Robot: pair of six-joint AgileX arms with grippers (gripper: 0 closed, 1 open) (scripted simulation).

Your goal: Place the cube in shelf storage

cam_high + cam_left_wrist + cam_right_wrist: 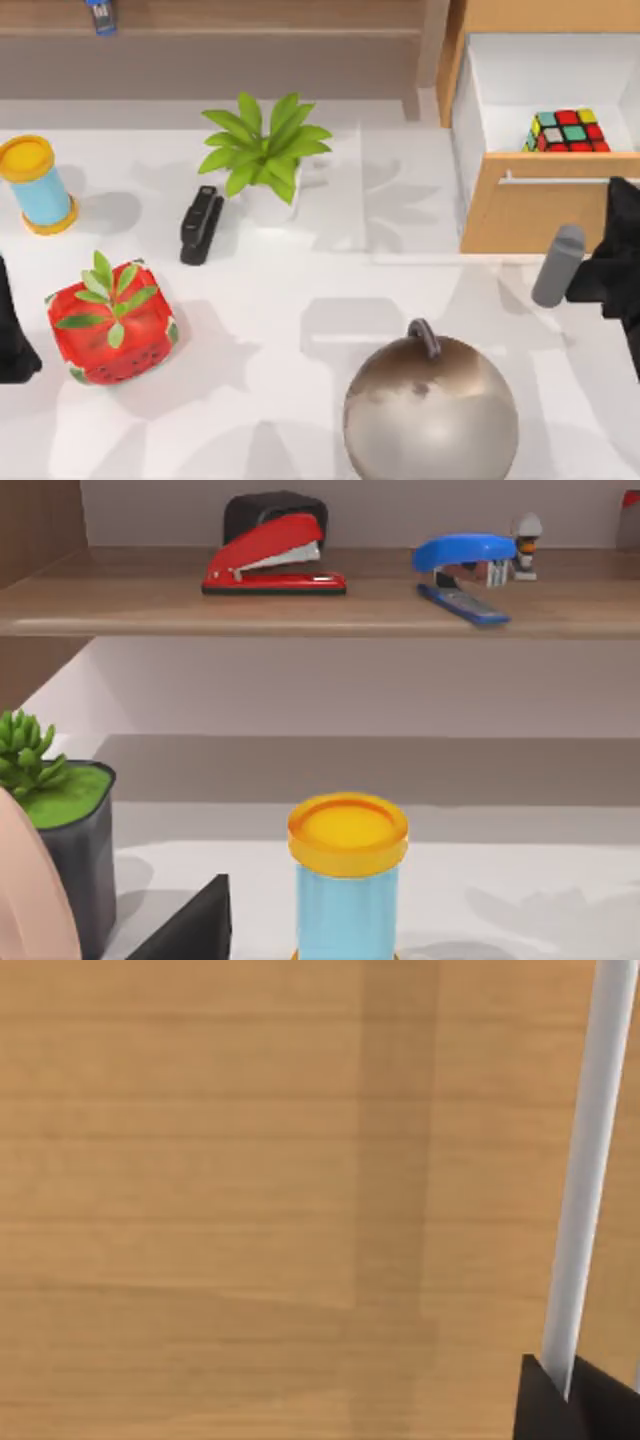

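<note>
The cube (570, 131), black-gridded with red, green and yellow stickers, lies inside the pulled-out white drawer (480, 110) of a wooden cabinet at the far right. The shelf storage (250, 40) runs along the back left; its board (320, 610) carries a red and a blue stapler. My right gripper (615, 205) is at the drawer's wooden front (200, 1200), with black fingers (540, 1405) on either side of the silver bar handle (590, 1160). My left gripper (15, 340) is parked at the left edge, far from the cube.
On the table stand a potted plant (265, 150), a black stapler (200, 225), a blue can with a yellow lid (35, 185), a red strawberry block (110, 325) and a large metal ball with a loop (430, 410).
</note>
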